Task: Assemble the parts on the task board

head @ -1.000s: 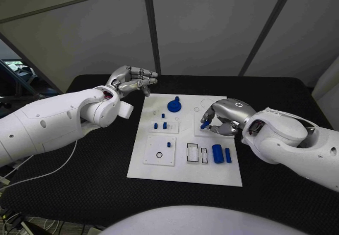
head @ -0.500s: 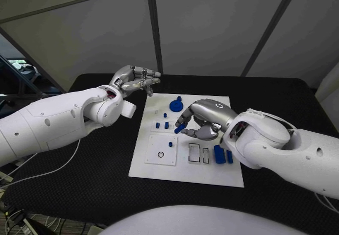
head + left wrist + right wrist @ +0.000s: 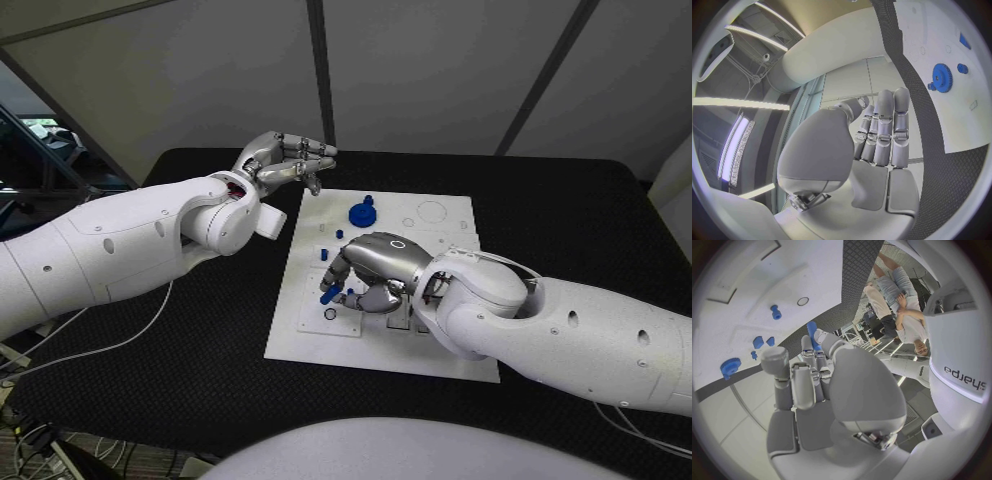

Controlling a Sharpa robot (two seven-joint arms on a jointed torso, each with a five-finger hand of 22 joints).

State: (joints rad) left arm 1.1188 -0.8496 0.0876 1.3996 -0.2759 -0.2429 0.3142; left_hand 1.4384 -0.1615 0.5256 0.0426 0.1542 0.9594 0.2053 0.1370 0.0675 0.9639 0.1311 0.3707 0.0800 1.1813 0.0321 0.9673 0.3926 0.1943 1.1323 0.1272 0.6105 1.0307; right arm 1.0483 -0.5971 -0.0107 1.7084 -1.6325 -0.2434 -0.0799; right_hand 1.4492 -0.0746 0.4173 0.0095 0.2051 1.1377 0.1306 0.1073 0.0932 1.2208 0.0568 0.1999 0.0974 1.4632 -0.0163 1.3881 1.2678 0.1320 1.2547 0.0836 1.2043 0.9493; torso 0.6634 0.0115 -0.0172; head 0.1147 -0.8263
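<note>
Task board (image 3: 378, 355) lies flat in the middle of the black table (image 3: 159, 390), long side running away from the robot. All places below are given relative to the board.

Right arm reaches across the board's middle, so that much of the centre is hidden under it. Right hand (image 3: 369, 272) hangs over the board's left-of-centre part, fingers curled in, pinching a small blue peg (image 3: 330, 294) at the fingertips. In the right wrist view the same peg (image 3: 811, 330) stands out beyond the fingers, pointing toward the board surface. Judgement: the peg is held end-down so it can go straight into a socket; the small round hole (image 3: 329, 313) in the raised panel on the board's left side, just below the peg, looks the likely target.

Left hand (image 3: 286, 159) is held off the board's far left corner, above the table, fingers curled together and holding nothing. Judgement: parked there to keep the work area free.

Blue gear (image 3: 359, 212) sits on the board's far part, already seated by the look of it. Near it, toward the centre, small blue studs (image 3: 342, 232) stand upright.
</note>
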